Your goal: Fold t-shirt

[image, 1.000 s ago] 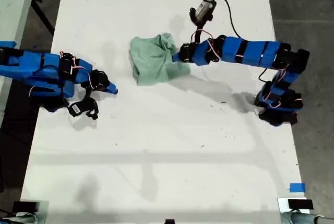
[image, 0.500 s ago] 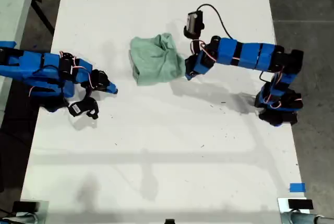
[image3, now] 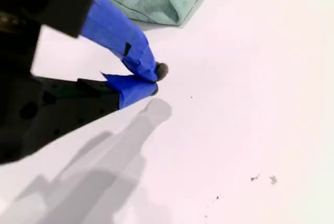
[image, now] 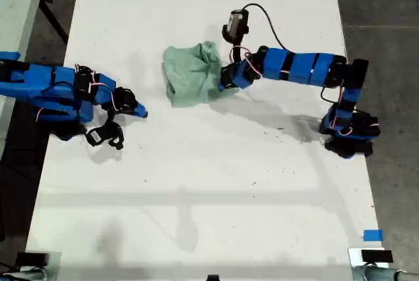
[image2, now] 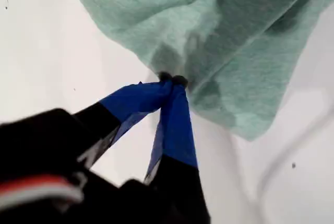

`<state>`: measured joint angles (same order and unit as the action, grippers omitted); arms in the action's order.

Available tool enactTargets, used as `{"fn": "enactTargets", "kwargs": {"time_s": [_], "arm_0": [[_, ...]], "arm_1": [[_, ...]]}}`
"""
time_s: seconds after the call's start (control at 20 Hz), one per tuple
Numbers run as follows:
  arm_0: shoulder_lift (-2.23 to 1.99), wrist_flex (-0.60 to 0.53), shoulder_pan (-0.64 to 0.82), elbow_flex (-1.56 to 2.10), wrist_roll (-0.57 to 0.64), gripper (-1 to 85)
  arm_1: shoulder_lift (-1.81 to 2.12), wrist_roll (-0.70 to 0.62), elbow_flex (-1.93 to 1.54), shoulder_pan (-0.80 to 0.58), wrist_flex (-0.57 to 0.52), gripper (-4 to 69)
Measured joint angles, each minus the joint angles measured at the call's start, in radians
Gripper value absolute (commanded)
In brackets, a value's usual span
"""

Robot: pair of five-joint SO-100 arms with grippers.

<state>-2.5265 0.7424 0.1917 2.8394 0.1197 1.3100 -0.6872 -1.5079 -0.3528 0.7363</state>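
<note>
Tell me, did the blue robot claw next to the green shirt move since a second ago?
Yes. My first claw pulled away toward the exterior view's right, then came back to the crumpled pale mint-green cloth t-shirt, which stayed put on the white table.

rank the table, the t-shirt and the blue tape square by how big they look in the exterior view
1. the table, by far the largest, filling most of the view
2. the t-shirt, a bunched mint-green heap
3. the blue tape square, a small patch near the exterior view's lower right corner
</note>
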Motion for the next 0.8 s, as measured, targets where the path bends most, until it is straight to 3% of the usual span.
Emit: {"fn": "enactTargets", "kwargs": {"time_s": [0.3, 0.4, 0.55, 0.8], "arm_0": [[0.0, 0.0, 0.0, 0.0, 0.0, 0.1], [0.0, 0.0, 0.0, 0.0, 0.0, 0.1], [0.0, 0.0, 0.0, 0.0, 0.0, 0.1], [0.0, 0.0, 0.0, 0.0, 0.0, 0.1]], "arm_1": [[-0.107, -0.018, 0.054, -0.026, -0.189, -0.9], [-0.114, -0.018, 0.133, -0.031, -0.17, -0.9], [-0.112, -0.032, 0.21, -0.034, -0.055, -0.9], [-0.176, -0.051, 0.143, -0.066, -0.109, -0.9]]}}
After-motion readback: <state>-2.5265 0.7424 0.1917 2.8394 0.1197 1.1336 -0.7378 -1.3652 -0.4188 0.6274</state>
